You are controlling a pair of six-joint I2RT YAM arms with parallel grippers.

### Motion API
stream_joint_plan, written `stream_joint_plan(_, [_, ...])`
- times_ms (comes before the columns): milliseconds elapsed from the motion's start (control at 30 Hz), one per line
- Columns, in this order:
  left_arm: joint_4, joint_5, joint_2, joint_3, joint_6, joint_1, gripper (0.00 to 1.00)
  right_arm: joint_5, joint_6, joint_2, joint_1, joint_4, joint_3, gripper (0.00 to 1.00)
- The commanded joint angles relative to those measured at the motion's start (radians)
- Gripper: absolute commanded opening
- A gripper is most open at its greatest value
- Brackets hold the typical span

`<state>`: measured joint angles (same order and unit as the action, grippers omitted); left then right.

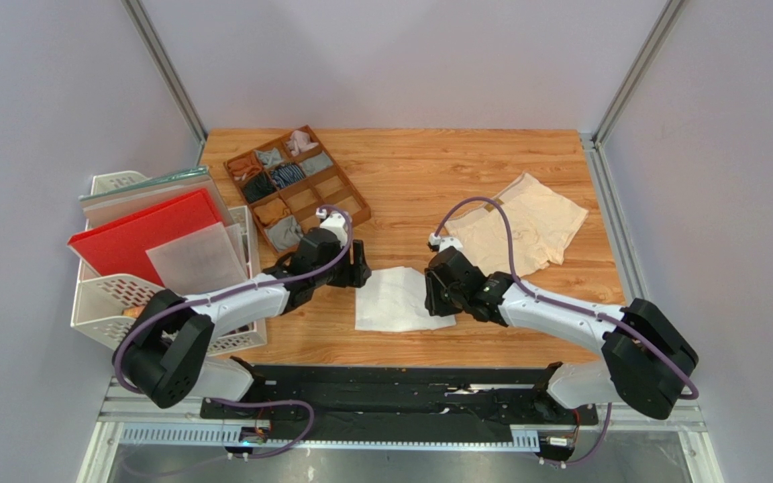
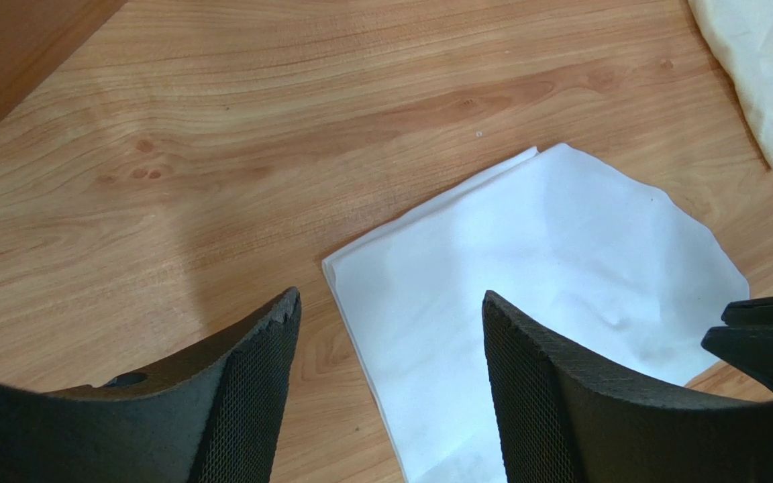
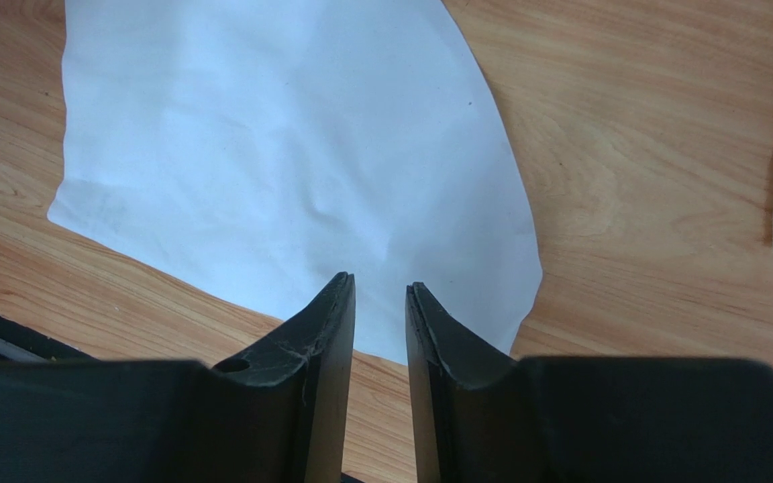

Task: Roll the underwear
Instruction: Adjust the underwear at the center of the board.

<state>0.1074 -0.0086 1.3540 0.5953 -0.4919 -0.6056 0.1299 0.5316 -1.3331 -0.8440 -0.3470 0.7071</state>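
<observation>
Wooden desk (image 1: pixel 411 171) holds white underwear (image 1: pixel 391 299) flat, long axis left-right. Your left gripper (image 2: pixel 391 302) gapes wide; right gripper (image 3: pixel 379 284) narrow, both empty.

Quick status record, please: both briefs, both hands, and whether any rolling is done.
white brief: folded flat on the table, between the hands, not rolled
beige brief: spread flat, far right, clear of both hands
left hand: open, empty, over the white brief's left edge
right hand: jaws narrowly apart, empty, at the white brief's right edge
rolling: not started
</observation>
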Motion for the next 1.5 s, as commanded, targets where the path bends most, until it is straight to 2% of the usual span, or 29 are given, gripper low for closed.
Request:
stream_joint_plan(0, [0.032,0.053,0.034,0.034,0.019,0.015,0.72,-0.024,0.057,0.005,-0.013,0.068,-0.020,0.29])
stream_joint_plan(133, [0.075,0.125,0.066,0.047,0.062,0.049,0.73,-0.026,0.065,-0.011,-0.018,0.078,-0.035,0.27])
stream_joint_plan(533, [0.120,0.216,0.194,0.106,0.144,0.081,0.71,-0.023,0.077,-0.064,-0.018,0.106,-0.055,0.27])
stream_joint_plan(967, [0.086,0.173,0.240,0.115,0.179,0.089,0.64,-0.023,0.077,-0.083,-0.017,0.112,-0.054,0.27])
stream_joint_plan(1067, [0.069,0.182,0.255,0.130,0.182,0.092,0.59,-0.024,0.077,-0.086,-0.017,0.109,-0.052,0.27])
stream_joint_plan(1233, [0.064,0.203,0.258,0.121,0.171,0.092,0.43,-0.026,0.074,-0.090,-0.018,0.109,-0.049,0.27])
stream_joint_plan(1333, [0.060,0.214,0.260,0.112,0.164,0.092,0.40,-0.024,0.074,-0.090,-0.018,0.108,-0.046,0.27])
stream_joint_plan(1467, [0.025,0.206,0.254,0.115,0.164,0.092,0.40,-0.026,0.071,-0.086,-0.018,0.106,-0.043,0.27])
